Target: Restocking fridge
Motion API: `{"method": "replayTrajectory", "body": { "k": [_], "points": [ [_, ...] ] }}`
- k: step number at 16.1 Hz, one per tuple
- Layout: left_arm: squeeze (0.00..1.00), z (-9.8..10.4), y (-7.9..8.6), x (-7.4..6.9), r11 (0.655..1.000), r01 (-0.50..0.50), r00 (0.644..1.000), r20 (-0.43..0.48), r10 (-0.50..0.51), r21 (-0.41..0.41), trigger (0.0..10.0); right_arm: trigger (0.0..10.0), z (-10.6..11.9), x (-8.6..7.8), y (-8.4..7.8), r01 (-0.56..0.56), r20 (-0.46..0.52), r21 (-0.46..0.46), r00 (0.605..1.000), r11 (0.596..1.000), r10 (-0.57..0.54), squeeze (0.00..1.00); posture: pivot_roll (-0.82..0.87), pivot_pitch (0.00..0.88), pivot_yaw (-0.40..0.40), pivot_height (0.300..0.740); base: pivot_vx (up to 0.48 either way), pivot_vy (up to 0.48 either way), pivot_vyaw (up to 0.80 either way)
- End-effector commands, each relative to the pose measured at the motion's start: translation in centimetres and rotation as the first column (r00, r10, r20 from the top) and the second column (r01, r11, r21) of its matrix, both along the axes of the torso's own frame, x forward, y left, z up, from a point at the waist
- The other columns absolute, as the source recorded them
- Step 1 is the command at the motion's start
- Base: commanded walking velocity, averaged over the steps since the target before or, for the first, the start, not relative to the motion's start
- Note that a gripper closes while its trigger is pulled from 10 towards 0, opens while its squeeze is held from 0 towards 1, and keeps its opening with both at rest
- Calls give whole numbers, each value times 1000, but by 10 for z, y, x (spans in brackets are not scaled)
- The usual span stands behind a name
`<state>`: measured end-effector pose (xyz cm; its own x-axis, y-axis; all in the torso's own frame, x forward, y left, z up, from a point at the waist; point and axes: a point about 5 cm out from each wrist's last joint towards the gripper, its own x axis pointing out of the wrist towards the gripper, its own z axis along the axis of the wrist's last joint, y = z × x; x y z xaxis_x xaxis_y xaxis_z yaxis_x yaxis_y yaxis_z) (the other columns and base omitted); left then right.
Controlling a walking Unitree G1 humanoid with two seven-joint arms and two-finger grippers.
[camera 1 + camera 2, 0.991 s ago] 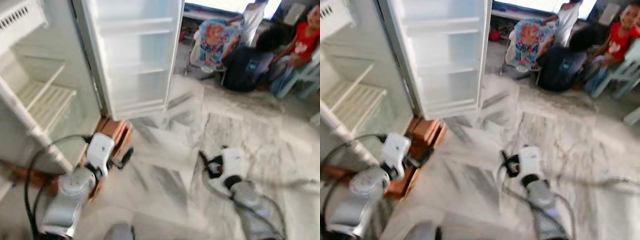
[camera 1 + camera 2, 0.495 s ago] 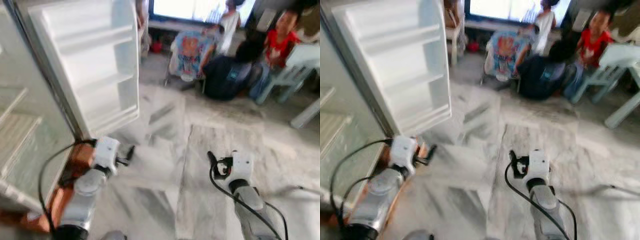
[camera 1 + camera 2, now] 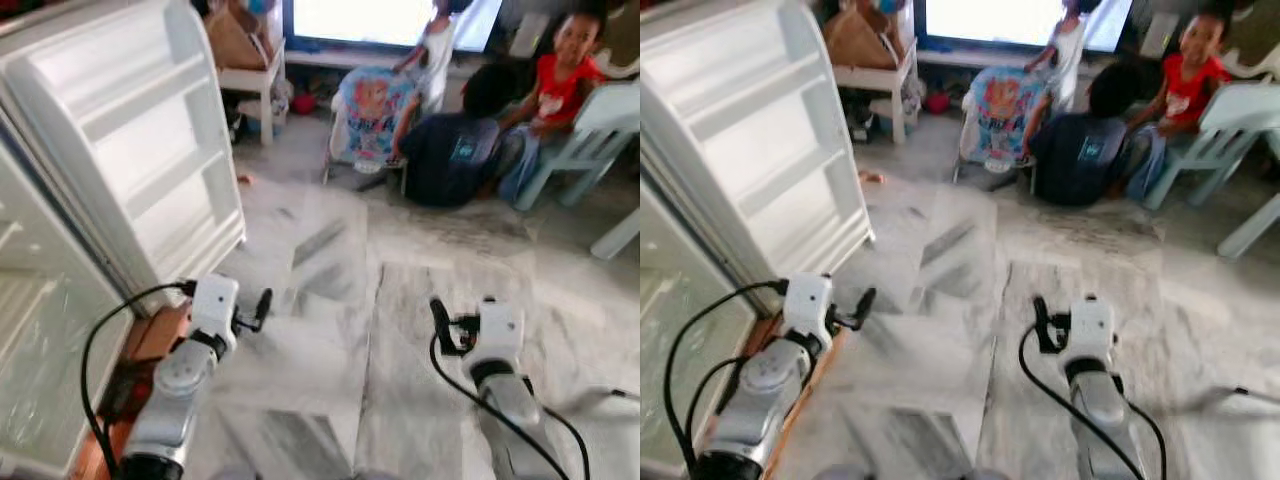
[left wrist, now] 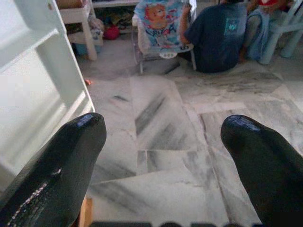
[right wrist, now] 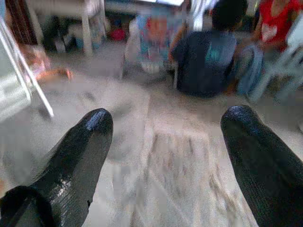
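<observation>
While both pincers gape, ribbed white fridge door (image 3: pixel 130 140) overlooks veined marble floor (image 3: pixel 330 330).

Head and wrist views over floor (image 3: pixel 330 330)

Fridge door (image 3: pixel 130 150) cut off at top and left edge; fridge interior (image 3: pixel 30 330) mostly out of frame. Right wrist view motion-blurred, so floor (image 5: pixel 165 156) detail and seated people (image 5: pixel 203 52) smeared. Both arms cropped at bottom edge.
</observation>
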<state>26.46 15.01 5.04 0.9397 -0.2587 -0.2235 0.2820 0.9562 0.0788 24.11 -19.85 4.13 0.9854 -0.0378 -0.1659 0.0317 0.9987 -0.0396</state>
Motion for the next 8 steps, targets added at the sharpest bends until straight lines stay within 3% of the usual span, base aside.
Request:
{"method": "replayTrajectory", "body": {
  "k": [1, 8],
  "points": [
    [0, 0, 4, -1, 1000, -6, 1000, 3, 6, 17, 10000, 10000, 5, 6, 3, -11, 15, 12, 1000, 1000, 11, 0, 37, 0, -39, 740, 420, 0, 0],
    [0, -6, 20, 1, 995, -94, 995, -19, 94, 17, 10000, 10000, 3, 12, -4, 42, 12, 10, 999, 999, -42, 0, 39, 0, -43, 740, 361, -312, -800]
  ]
}}
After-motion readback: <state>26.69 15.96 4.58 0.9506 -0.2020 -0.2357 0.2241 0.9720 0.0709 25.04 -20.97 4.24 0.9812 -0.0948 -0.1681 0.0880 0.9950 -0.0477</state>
